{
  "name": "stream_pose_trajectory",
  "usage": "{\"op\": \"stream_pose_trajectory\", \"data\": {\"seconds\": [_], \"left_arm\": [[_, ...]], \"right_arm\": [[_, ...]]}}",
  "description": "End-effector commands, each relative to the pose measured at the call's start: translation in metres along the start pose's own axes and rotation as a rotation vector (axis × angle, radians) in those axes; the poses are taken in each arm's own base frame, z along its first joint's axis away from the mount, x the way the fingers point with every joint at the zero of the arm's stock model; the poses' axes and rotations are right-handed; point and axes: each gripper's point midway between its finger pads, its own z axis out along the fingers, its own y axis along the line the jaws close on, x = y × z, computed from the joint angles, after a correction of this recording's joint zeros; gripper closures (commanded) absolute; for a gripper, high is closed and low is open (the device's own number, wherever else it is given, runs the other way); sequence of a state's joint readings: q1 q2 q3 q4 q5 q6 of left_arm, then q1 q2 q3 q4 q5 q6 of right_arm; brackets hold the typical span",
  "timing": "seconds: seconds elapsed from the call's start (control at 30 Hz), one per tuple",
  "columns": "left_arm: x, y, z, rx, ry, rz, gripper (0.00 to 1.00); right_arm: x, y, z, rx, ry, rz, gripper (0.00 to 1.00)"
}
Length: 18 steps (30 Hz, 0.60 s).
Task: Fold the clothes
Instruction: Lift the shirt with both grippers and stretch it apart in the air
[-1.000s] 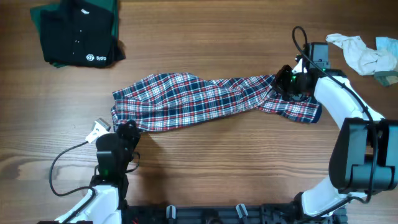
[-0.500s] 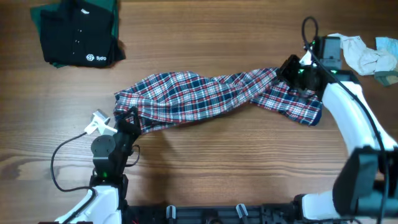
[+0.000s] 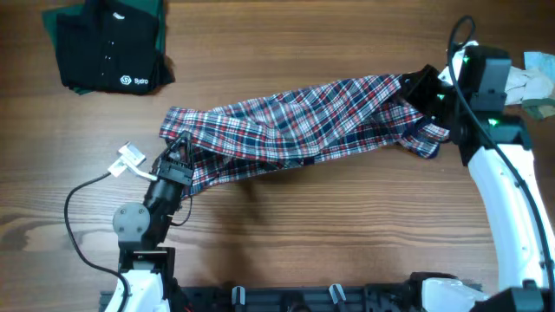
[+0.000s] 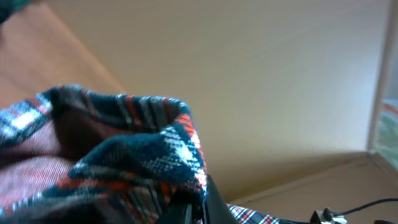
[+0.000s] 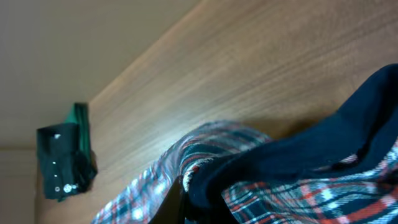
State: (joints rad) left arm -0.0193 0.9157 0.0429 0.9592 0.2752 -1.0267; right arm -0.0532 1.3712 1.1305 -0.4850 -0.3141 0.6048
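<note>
— Item one: where did you have it?
— Your red, white and navy plaid shirt was held stretched above the brown wooden table. It ran between your left gripper, clenched on its near-left end, and your right gripper, clenched on its far-right end.
— Anything hard to make out?
— Cloth buried both sets of fingertips, and your wrist views showed bunched folds.

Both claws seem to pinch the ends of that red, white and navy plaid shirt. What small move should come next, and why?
Probably draw the two ends slightly further apart. The left gripper and right gripper are each shut on an end of the plaid shirt, which stretches between them as a bunched, wrinkled band, so it likely needs flattening before any fold.
</note>
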Motion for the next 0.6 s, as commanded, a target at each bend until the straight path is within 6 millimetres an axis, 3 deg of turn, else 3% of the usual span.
{"op": "stream_pose_trajectory", "data": {"seconds": [0.0, 0.2, 0.37, 0.57], "left_arm": [[-0.016, -0.036, 0.002, 0.106, -0.035, 0.064, 0.96], [-0.028, -0.069, 0.003, 0.195, -0.051, 0.092, 0.96], [-0.039, -0.099, 0.006, 0.27, -0.056, 0.119, 0.96], [-0.056, -0.141, 0.01, 0.355, -0.078, 0.201, 0.96]], "right_arm": [[-0.019, 0.024, -0.03, -0.057, -0.089, -0.034, 0.96], [-0.03, 0.043, -0.063, -0.113, -0.176, -0.066, 0.96], [-0.052, 0.063, -0.11, -0.159, -0.293, -0.09, 0.96], [-0.071, 0.07, -0.155, -0.114, -0.385, -0.125, 0.96]]}}
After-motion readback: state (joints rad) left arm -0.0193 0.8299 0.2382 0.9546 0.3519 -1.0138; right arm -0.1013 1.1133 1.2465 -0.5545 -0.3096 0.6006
